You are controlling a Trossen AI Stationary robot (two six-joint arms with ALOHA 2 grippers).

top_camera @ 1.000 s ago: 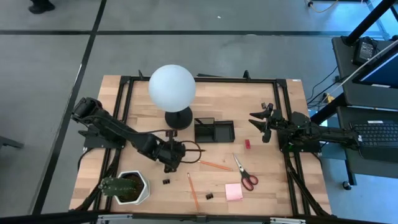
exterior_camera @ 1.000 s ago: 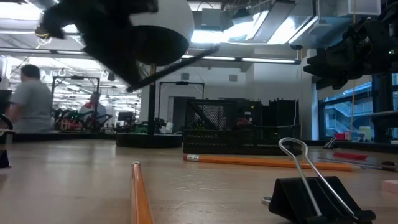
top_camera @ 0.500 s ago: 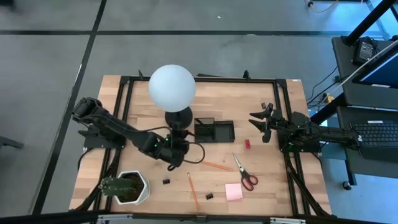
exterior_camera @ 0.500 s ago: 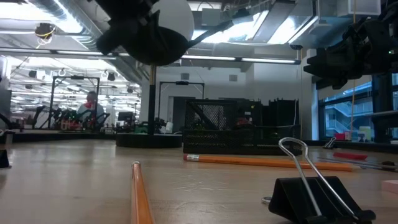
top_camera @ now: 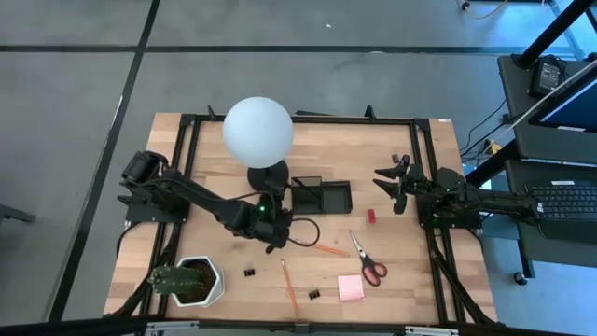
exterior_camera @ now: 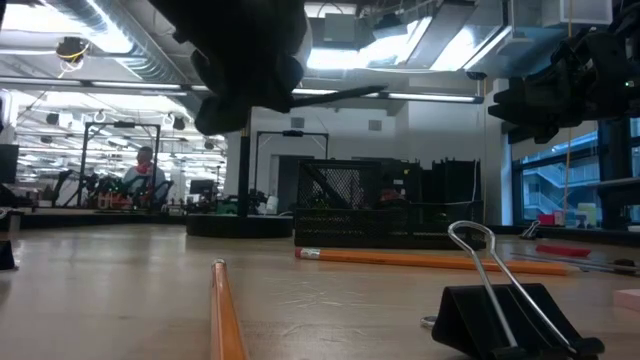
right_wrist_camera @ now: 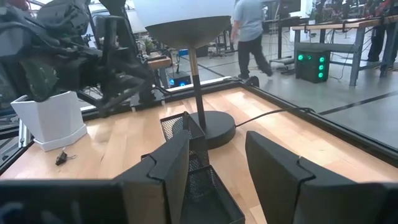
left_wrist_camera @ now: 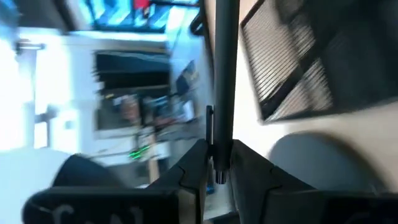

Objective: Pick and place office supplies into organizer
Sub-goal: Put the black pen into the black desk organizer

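Observation:
My left gripper [top_camera: 283,224] hovers just in front of the lamp base, near the left end of the organizer [top_camera: 322,196], a low black mesh tray with two compartments. It is shut on a black pen [top_camera: 304,222]. On the wood lie red-handled scissors [top_camera: 368,261], a pink sticky pad [top_camera: 351,287], a small red block [top_camera: 370,216], two orange pencils [top_camera: 325,249] [top_camera: 289,287] and black binder clips [top_camera: 249,273] [top_camera: 313,295]. My right gripper [top_camera: 396,182] waits open near the table's right edge, touching nothing. My left gripper pinches the black pen near one end [left_wrist_camera: 217,163] between its two fingers. The pen's length [left_wrist_camera: 225,56] sticks out forward past the fingertips, toward the organizer [left_wrist_camera: 311,62]. In the low view the pen [exterior_camera: 340,95] is lifted clear of the table and lies nearly level.
A white globe lamp [top_camera: 258,131] on a round black base stands just left of the organizer, close to my left arm. A plant in a white pot [top_camera: 191,280] sits at the near left corner. A binder clip [exterior_camera: 510,320] and a pencil [exterior_camera: 225,310] lie close to the low camera.
My left gripper, still shut on the pen, has moved toward the table's right, closer to the organizer. The pen, slanted upward a second ago, now lies nearly level.

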